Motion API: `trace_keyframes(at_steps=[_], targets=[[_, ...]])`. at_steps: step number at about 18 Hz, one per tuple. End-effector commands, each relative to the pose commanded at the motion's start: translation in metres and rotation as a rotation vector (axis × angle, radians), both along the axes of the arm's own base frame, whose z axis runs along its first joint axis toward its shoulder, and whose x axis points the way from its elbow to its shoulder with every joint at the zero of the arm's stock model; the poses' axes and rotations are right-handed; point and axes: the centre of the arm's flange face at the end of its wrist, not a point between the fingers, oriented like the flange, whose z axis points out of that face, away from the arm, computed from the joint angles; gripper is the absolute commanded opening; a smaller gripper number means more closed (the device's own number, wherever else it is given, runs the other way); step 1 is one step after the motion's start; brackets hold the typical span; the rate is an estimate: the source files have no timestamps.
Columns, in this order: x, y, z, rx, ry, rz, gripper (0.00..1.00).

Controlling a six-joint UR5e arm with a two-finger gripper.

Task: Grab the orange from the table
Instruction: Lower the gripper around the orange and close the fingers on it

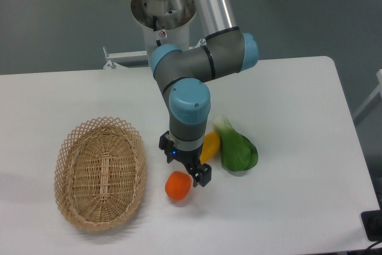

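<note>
I see the orange point(178, 186) lying on the white table point(298, 111), low in the frame and a little left of centre. My gripper point(185, 163) hangs just above it and slightly to its upper right, pointing down, one black finger near the fruit's upper right edge. The jaws are fully open, and they hold nothing. Right of the gripper lies a yellow fruit point(209, 145), partly hidden by the arm, touching a green vegetable point(237, 150). A wicker basket point(100, 173) sits at lower left, well apart from the orange.
</note>
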Motion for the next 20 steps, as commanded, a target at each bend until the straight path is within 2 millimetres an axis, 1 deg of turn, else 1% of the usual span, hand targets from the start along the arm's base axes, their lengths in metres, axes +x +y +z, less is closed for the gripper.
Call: trace_keyframes(at_steps=[1,3,9,11,12,17,18,20], targets=[[-0.001,0.001,-0.003,0.0,-0.003,0.02,1.0],[0.005,0.006,-0.007,-0.002,-0.009,0.03,1.0],[0.001,0.011,-0.014,-0.001,-0.008,0.047,1.0],[0.003,0.013,-0.018,0.002,-0.006,0.046,1.0],[0.008,0.016,-0.019,0.001,-0.005,0.037,1.0],[0.011,0.015,-0.026,-0.008,-0.012,0.034,1.0],[0.011,0.015,-0.026,-0.008,-0.012,0.034,0.99],[0.011,0.015,-0.026,-0.009,-0.011,0.032,0.84]])
